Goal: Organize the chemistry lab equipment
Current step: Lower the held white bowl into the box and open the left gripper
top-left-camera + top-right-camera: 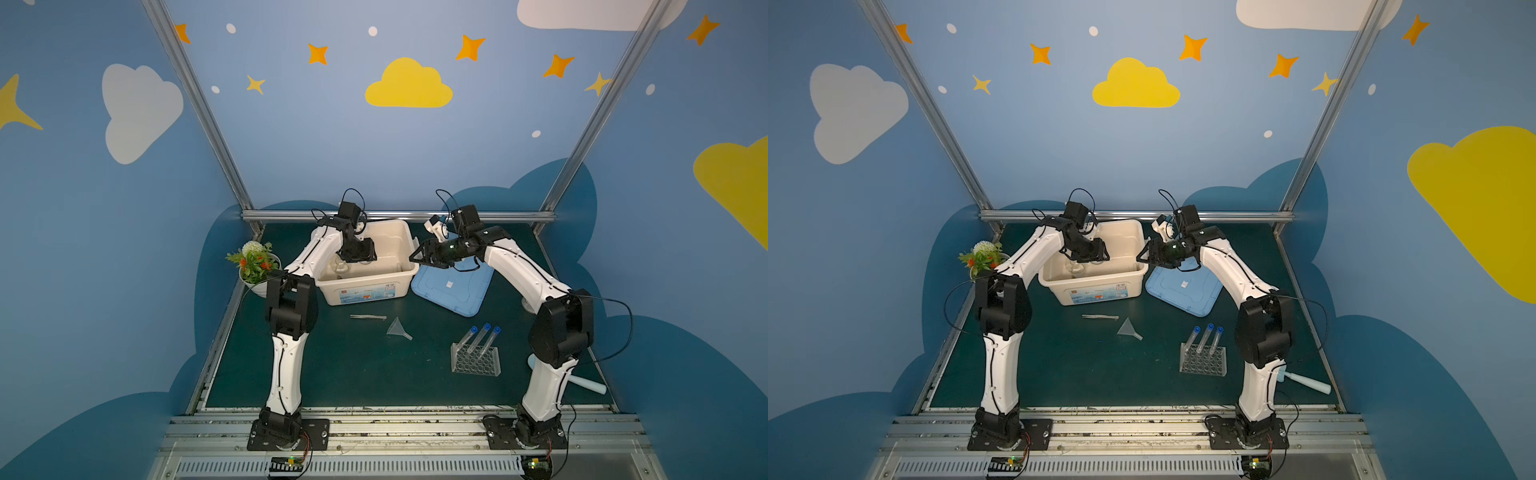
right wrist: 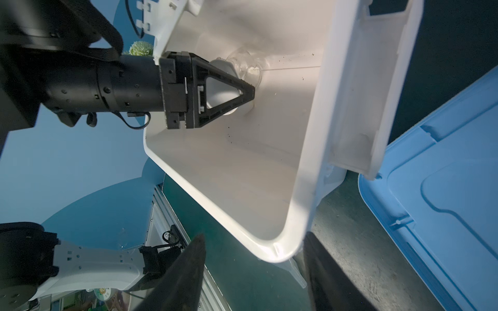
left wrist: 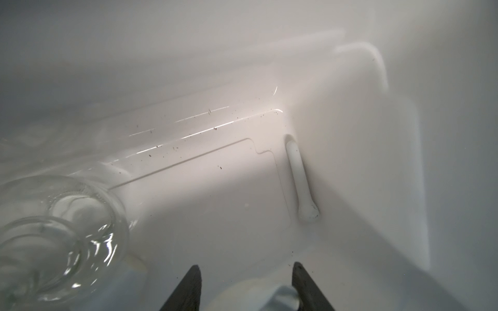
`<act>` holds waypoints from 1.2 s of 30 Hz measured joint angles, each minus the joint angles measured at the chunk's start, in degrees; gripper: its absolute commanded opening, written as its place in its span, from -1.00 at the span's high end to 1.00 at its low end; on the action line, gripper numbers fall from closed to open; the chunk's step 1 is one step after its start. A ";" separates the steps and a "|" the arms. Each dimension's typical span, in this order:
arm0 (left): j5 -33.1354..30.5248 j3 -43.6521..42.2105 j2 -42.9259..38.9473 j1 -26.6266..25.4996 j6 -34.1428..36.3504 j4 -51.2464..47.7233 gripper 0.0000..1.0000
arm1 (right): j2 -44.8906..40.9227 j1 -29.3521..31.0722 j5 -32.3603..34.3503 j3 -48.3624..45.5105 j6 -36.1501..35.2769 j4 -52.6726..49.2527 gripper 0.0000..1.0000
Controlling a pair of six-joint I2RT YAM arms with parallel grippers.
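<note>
My left gripper [image 1: 356, 261] reaches down into the white bin [image 1: 365, 291], shut on a white bowl [image 3: 250, 293] close to the bin floor. A round glass flask [image 3: 62, 215] lies beside it, and a white pestle [image 3: 299, 177] rests against the bin wall. My right gripper [image 1: 412, 257] hangs open at the bin's right corner, which shows between its fingers in the right wrist view. On the mat in front lie metal tweezers [image 1: 368, 317], a clear funnel [image 1: 398, 328] and a clear rack [image 1: 476, 360] holding three blue-capped test tubes [image 1: 482, 338].
The bin's blue lid [image 1: 453, 286] lies flat to the right of the bin, under my right arm. A potted plant [image 1: 254, 259] stands at the left edge behind my left arm. A pale blue scoop [image 1: 588, 384] lies at the right edge.
</note>
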 measured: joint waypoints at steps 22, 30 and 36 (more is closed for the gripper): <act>-2.73 6.73 8.31 0.20 3.63 -5.22 -0.09 | 0.02 0.00 0.92 0.02 0.24 -0.81 -0.17; -3.76 6.82 8.33 0.24 4.50 -5.46 -0.11 | 0.02 0.00 1.09 0.02 0.24 -0.83 -0.17; -4.26 6.82 8.37 0.22 4.70 -5.51 -0.24 | 0.02 0.00 1.38 0.02 0.24 -0.96 -0.17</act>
